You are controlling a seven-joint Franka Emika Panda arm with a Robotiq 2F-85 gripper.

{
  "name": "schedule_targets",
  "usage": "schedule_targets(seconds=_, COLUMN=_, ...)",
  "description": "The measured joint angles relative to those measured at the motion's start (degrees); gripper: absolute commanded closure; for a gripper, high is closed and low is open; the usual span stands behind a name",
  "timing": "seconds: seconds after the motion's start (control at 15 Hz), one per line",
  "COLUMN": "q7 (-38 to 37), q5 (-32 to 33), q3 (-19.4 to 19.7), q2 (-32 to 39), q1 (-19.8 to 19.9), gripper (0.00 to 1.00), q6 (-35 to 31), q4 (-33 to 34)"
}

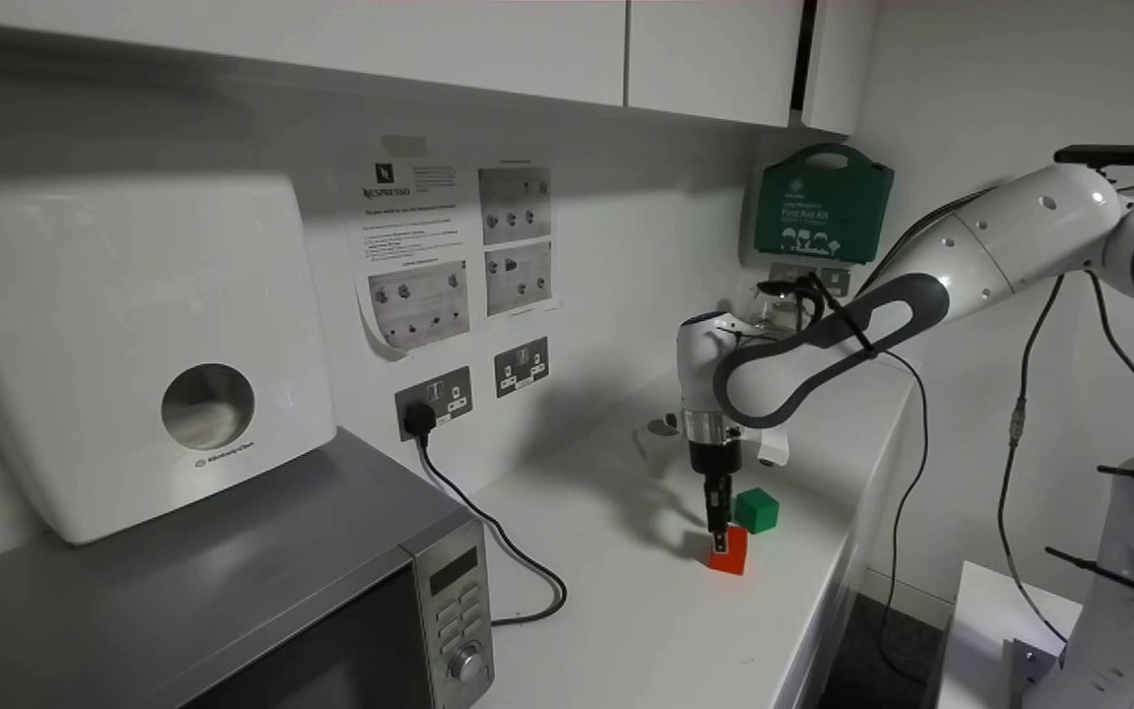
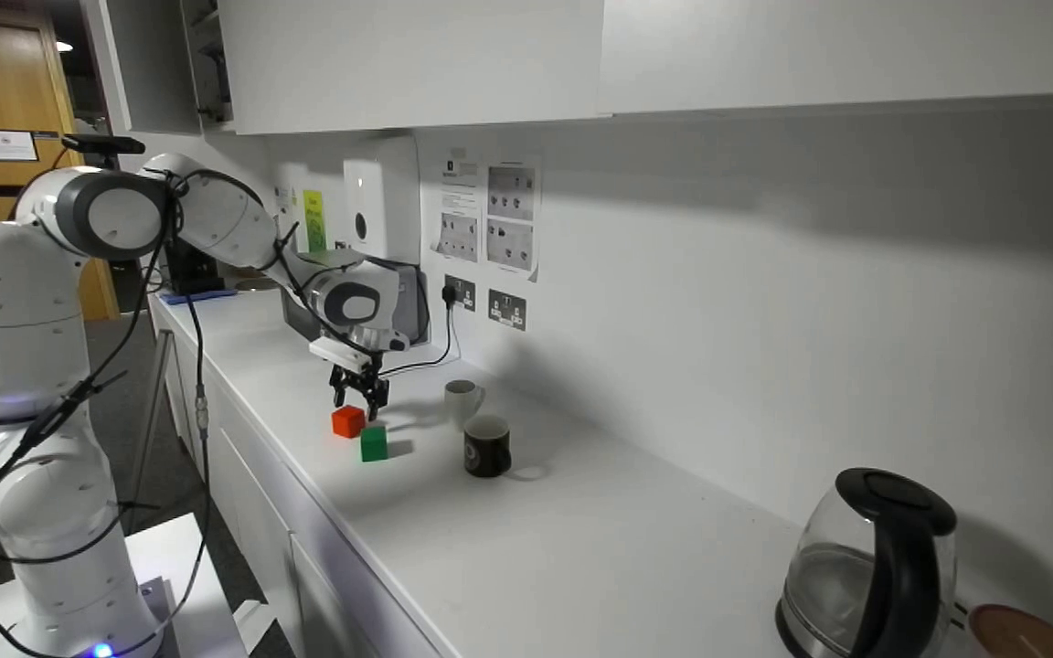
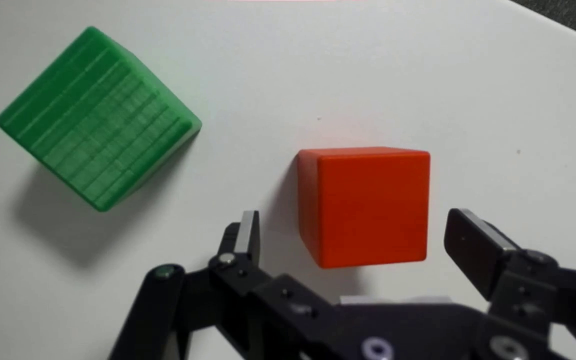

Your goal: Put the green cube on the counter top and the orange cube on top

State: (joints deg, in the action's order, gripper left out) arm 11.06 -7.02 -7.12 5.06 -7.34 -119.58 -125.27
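Wall (image 2: 764, 302): pale, darkened above by bands of shadow; printed notices (image 1: 414, 246) are fixed to it over grey sockets (image 1: 523, 366).
Overhead cupboards (image 2: 417, 64): white, mounted along the wall and seen in both exterior views.
Counter top (image 2: 618, 567): long, smooth, white to pale grey, run beside the wall; soft shadows are thrown across it, and a few tiny specks (image 3: 518, 151) are shown near its edge in the wrist view.
Door (image 2: 1, 91): wooden, seen in the background of an exterior view.
Arm (image 1: 1010, 246): white and grey, mounted on a white table (image 2: 207, 621) and extended over the counter top.
Microwave (image 1: 163, 581): grey, stood on the counter top below a white dispenser (image 1: 124, 345).
First aid kit (image 1: 823, 202): dark green, seen against the wall.
Gripper (image 3: 353, 217): pointed down, its fingers spread apart, one to each side of the orange cube (image 3: 373, 210), with a gap shown on both sides in the wrist view.
Dark mug (image 2: 487, 448) and pale mug (image 2: 461, 402): stood near each other, farther along the counter top than the orange cube, toward the kettle.
Orange cube: rested flat on the counter top, nearer the front edge than the wall.
Green cube (image 3: 98, 120): rested on the counter top just beside the orange cube, turned at an angle and separated by a gap.
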Motion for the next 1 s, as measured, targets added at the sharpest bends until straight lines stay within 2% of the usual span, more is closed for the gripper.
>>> schedule_targets(seconds=0.2, q7=0.0, q5=-0.2, q3=0.0, q2=0.8, q1=0.0, gripper=0.00, q6=0.0, q4=0.2)
schedule_targets(seconds=0.33, q7=0.0, q5=-0.2, q3=0.0, q2=1.1, q1=-0.1, gripper=0.28, q6=0.0, q4=0.2)
schedule_targets(seconds=0.67, q7=0.0, q5=-0.5, q3=0.0, q2=1.4, q1=-0.1, gripper=0.65, q6=0.1, q4=0.3)
schedule_targets(seconds=0.73, q7=0.0, q5=-0.5, q3=0.0, q2=1.4, q1=-0.1, gripper=0.68, q6=0.2, q4=0.3)
schedule_targets(seconds=1.0, q7=-0.6, q5=-0.8, q3=0.0, q2=1.1, q1=0.0, gripper=0.68, q6=0.3, q4=0.1)
